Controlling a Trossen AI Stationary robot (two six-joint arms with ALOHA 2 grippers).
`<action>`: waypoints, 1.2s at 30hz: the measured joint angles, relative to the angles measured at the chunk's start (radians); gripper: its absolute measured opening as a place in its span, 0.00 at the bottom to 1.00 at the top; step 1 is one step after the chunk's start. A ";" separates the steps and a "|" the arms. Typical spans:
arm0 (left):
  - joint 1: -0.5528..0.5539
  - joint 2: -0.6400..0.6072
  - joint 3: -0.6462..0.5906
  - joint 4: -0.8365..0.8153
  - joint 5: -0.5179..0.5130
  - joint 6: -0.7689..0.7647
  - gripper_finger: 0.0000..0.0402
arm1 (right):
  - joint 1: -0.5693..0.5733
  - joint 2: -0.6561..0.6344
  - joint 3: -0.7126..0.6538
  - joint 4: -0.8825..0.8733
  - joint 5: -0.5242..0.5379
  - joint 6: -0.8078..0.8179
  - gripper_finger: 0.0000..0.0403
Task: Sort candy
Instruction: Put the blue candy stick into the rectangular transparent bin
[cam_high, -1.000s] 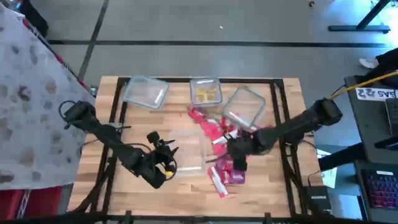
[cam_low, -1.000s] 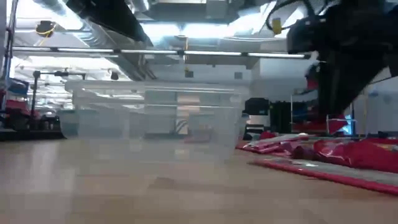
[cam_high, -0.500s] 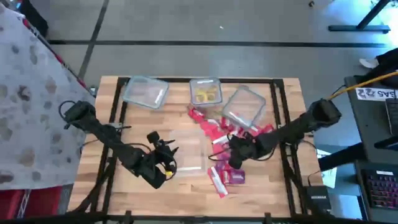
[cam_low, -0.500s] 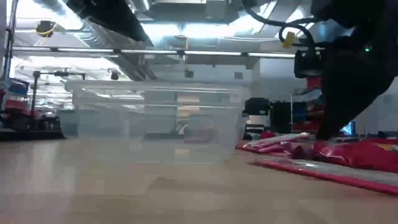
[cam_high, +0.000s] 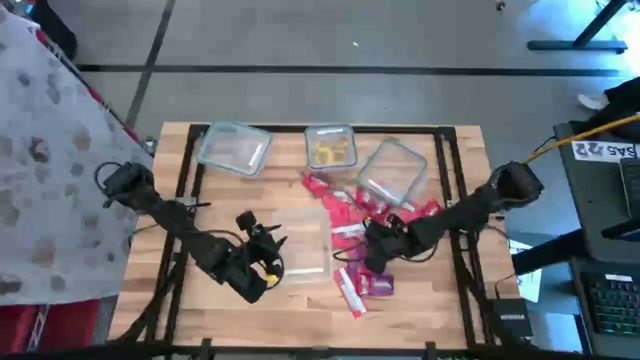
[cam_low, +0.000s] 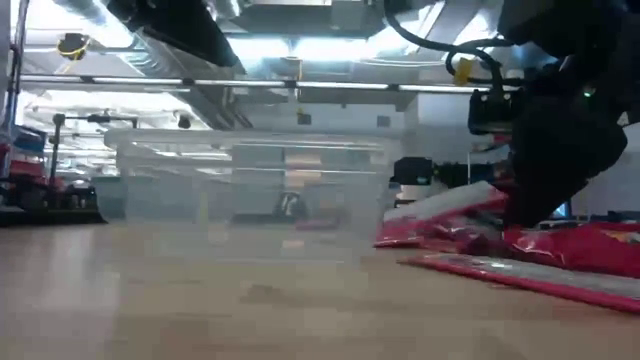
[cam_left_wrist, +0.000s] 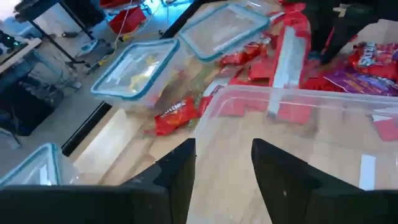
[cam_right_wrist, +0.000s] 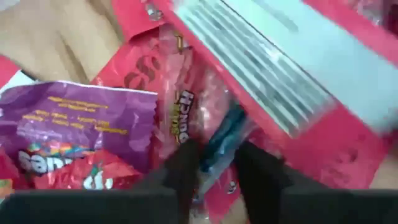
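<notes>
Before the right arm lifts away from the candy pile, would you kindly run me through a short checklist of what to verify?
1. Right tool closed on a packet: not yet, its fingers are still closing on a clear packet in the wrist view.
2. Only one packet gripped: cannot tell; packets overlap under the fingers, and a purple packet lies right beside them.
3. Empty clear tub in front of the left arm ready to receive: ok, nothing visible inside it.
4. Left tool out of the way: ok, open and at that tub's near wall, apart from the pile.
5. Tilted tub safe from the lift: cannot tell, it lies close to the right arm.
</notes>
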 joint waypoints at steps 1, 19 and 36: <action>0.000 0.000 0.000 0.000 0.000 0.000 0.36 | 0.000 -0.002 0.007 -0.013 -0.005 -0.005 0.03; 0.001 0.000 0.000 0.000 0.000 0.000 0.36 | -0.001 -0.003 0.209 -0.354 0.058 -0.052 0.10; 0.001 0.000 0.000 0.000 0.000 0.000 0.36 | -0.030 0.026 0.181 -0.241 0.073 -0.164 0.42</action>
